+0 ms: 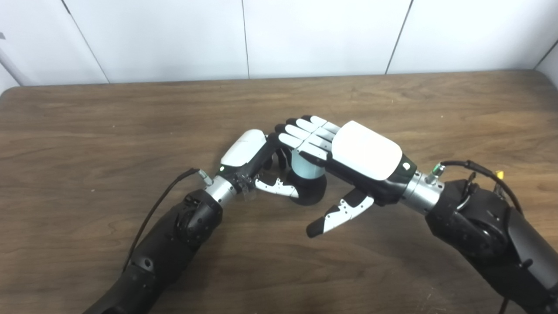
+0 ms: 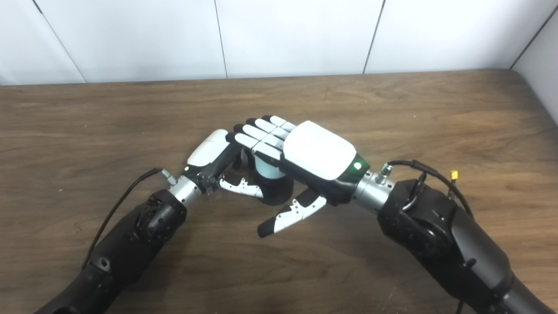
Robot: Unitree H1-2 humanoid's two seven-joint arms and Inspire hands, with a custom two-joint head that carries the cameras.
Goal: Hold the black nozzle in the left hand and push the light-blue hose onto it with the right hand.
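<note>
The short light-blue cylindrical hose (image 1: 305, 168) stands upright on the wide black round nozzle (image 1: 310, 192), which sits on the brown wooden table (image 1: 87, 131). Just left of the nozzle, the left hand (image 1: 255, 163) wraps around it, thumb along the front. From the nozzle's right, the right hand (image 1: 348, 152) lays flat fingers (image 1: 305, 137) over the hose top, thumb splayed free, gripping nothing. The hose looks light and pliable; pressing squarely on its top rim seems wisest.

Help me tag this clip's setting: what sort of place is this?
Probably a robot test bench indoors: a bare wooden table, plain white wall panels behind it, and nothing but the task parts between the two hands.
</note>
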